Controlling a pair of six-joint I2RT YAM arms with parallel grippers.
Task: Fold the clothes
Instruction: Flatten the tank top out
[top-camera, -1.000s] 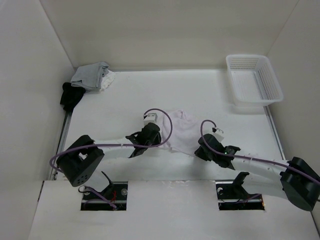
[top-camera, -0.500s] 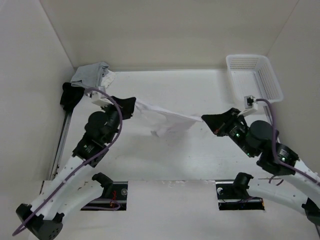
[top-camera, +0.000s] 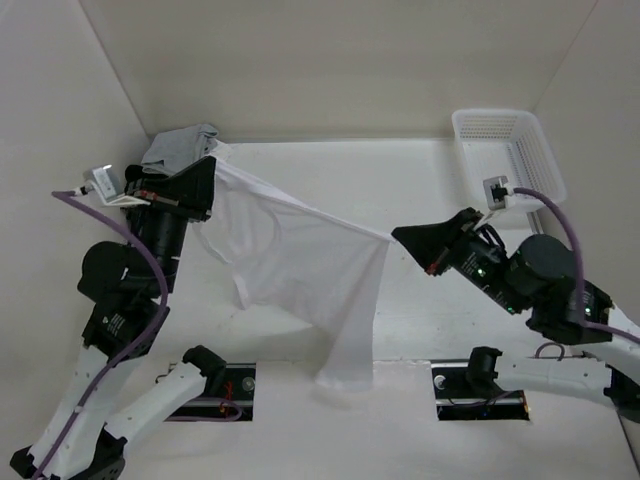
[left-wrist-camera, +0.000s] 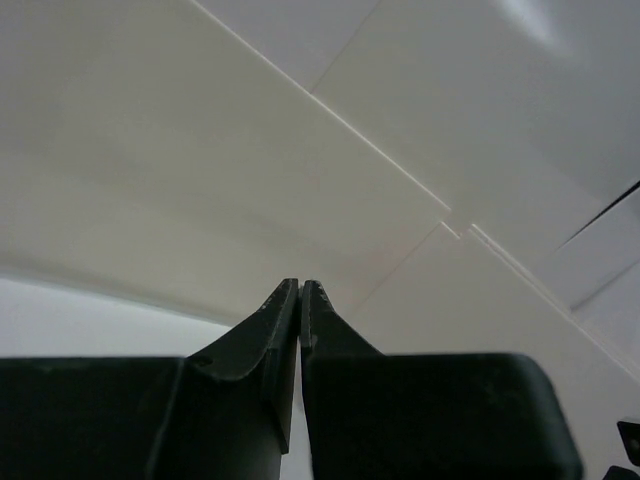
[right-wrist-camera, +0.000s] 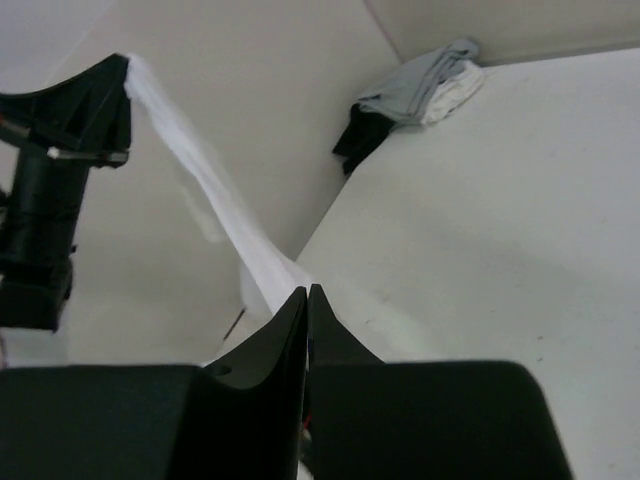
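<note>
The clothes (top-camera: 300, 255), one thin white garment, hang in the air, stretched along the top edge between my two grippers. The lower part droops to the table's near edge. My left gripper (top-camera: 212, 165) is raised at the back left and shut on one upper corner. My right gripper (top-camera: 393, 236) is shut on the other corner, lower and to the right. In the right wrist view the clothes (right-wrist-camera: 230, 215) run as a taut band from my shut right gripper (right-wrist-camera: 307, 290) up to the left gripper (right-wrist-camera: 122, 68). The left wrist view shows the left gripper (left-wrist-camera: 300, 285) pressed shut.
A white plastic basket (top-camera: 505, 160) stands at the back right of the table (top-camera: 430, 180). A grey-and-white folded pile (top-camera: 185, 148) lies in the back left corner, with a black garment (right-wrist-camera: 360, 140) beside it. White walls enclose the table on three sides.
Both arms have risen from the table with the clothes. The left gripper moved up and to the left, spreading the garment so it now hangs wide between them.
</note>
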